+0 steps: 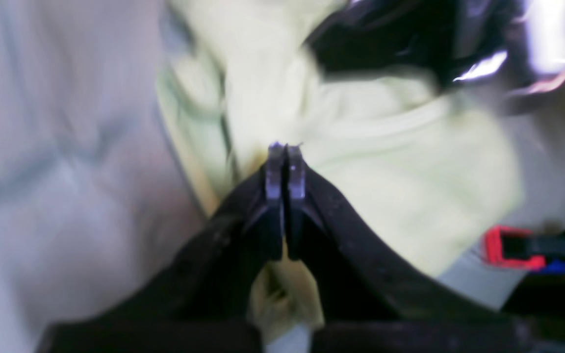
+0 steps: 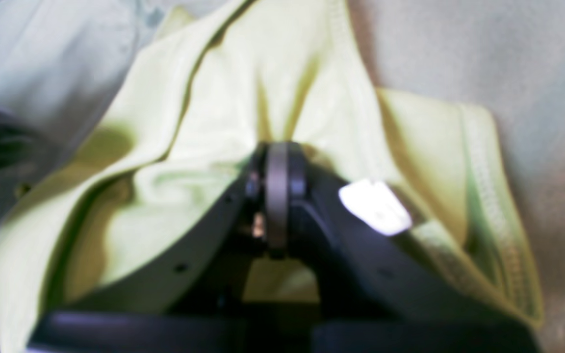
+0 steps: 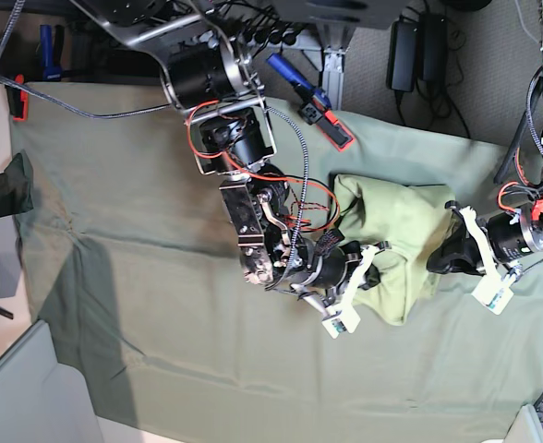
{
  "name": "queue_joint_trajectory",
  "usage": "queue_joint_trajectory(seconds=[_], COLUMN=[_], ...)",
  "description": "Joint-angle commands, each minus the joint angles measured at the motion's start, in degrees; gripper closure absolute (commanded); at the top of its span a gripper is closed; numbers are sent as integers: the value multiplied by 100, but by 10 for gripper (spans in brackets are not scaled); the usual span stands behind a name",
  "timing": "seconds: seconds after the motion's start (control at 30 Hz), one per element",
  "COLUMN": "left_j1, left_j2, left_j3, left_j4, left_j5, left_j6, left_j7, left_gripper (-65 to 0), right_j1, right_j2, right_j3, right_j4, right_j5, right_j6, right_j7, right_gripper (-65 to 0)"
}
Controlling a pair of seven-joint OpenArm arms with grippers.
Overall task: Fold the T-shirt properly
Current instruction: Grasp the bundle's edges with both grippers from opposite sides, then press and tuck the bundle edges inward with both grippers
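T-shirt (image 3: pixel 392 245) cloth bunches between my two grippers: my right gripper (image 2: pixel 277 157) pinches a fold, my left gripper (image 1: pixel 285 152) is clamped on its edge.

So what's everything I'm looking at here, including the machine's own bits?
T-shirt: one, pale yellow-green, bunched on the cloth between both arms.
Table cloth: one, dull grey-green, covering the table.
Dark garment: one, green-black, at the cloth's left edge.
Clamps: two seen, red and blue, on the cloth's top edge.
Power bricks: two, black, on the floor above.
Left gripper: one, black, shut on the T-shirt.
Right gripper: one, black, shut on the T-shirt.
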Motion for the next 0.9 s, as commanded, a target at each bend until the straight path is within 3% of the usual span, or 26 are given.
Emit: queue_joint_trajectory(seconds=[0.0,0.2,0.4,0.6,0.87], left_j1=[-68,190,535,483,485], left_j2=[-48,46,442,800,772], left_j3=[-22,11,612,942,942], left_j4=[238,400,400,376,-127], left_j5=[-208,-291,391,1639,2074], left_j6=[-49,-49,-49,-11,-13], left_j7=[37,179,-87,-970,-1034], left_gripper=[0,0,0,0,0], right_j1=[136,138,136,136,133], right_j2=[-42,-46,-46,-46,-44], right_j3=[-7,-4,-4,-4,52], right_j4=[-26,50,529,1189,1880], right_j5=[-59,0,365,568,568], right_j6=[385,382,382,382,382], right_j7=[-39,46,-166,-605,-1012], right_gripper=[0,0,0,0,0])
